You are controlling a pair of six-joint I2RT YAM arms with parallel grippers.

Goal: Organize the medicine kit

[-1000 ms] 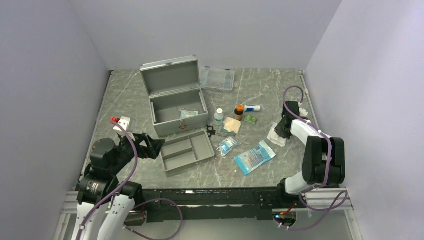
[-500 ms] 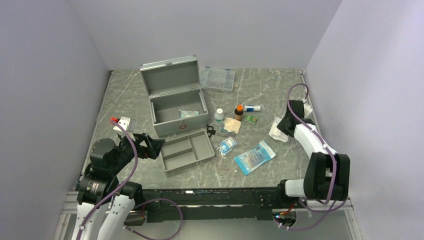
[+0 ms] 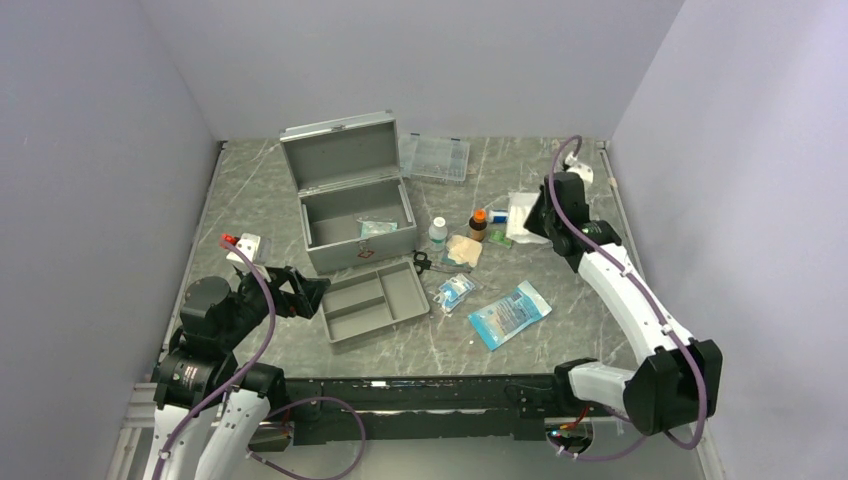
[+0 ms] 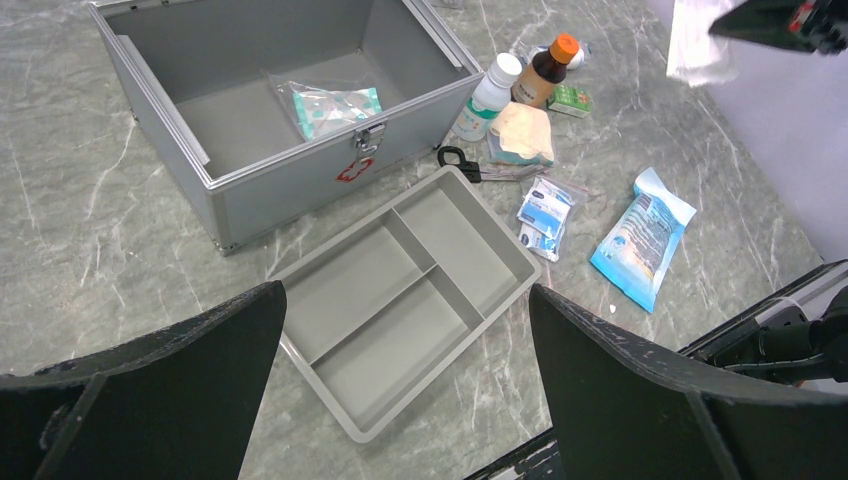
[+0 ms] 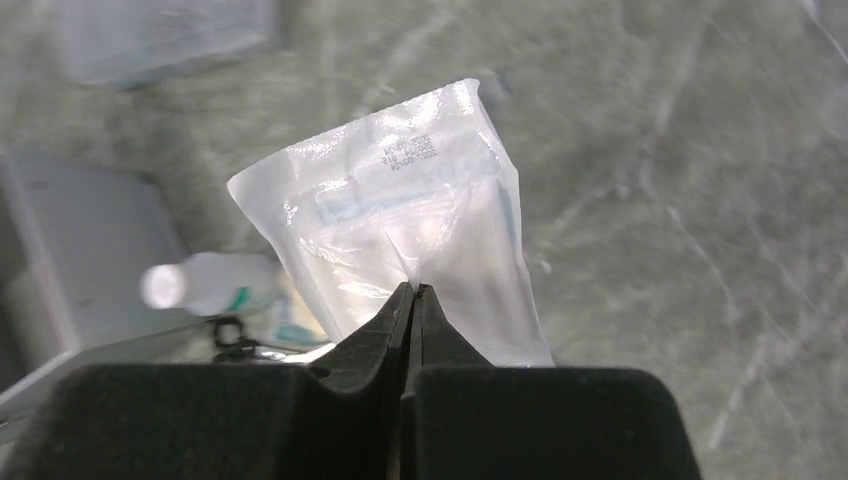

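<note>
The medicine kit [image 3: 350, 250] [image 4: 300, 190] is a grey metal box that stands open at the back left, its lid raised. One small packet [image 3: 377, 228] [image 4: 325, 105] lies inside it. My right gripper [image 3: 533, 222] [image 5: 412, 290] is shut on the edge of a clear plastic pouch [image 3: 520, 212] [image 5: 400, 220]. It holds the pouch in the air to the right of the bottles. My left gripper [image 3: 318, 290] [image 4: 405, 295] hangs wide open over the near left, just left of the divided tray, with nothing between its fingers.
A shallow grey divided tray [image 3: 345, 300] [image 4: 350, 290] lies in front of the kit. A clear compartment case [image 3: 435, 157] sits at the back. A white bottle [image 3: 438, 233], a brown bottle [image 3: 478, 224], a bandage roll [image 3: 463, 250], scissors [image 3: 430, 262], a small bag [image 3: 455, 292] and a blue packet [image 3: 510, 314] lie mid-table.
My right gripper closed on the pouch at the right side of the table, lifted it, and carried it back and left toward the bottles. The left arm has not moved.
</note>
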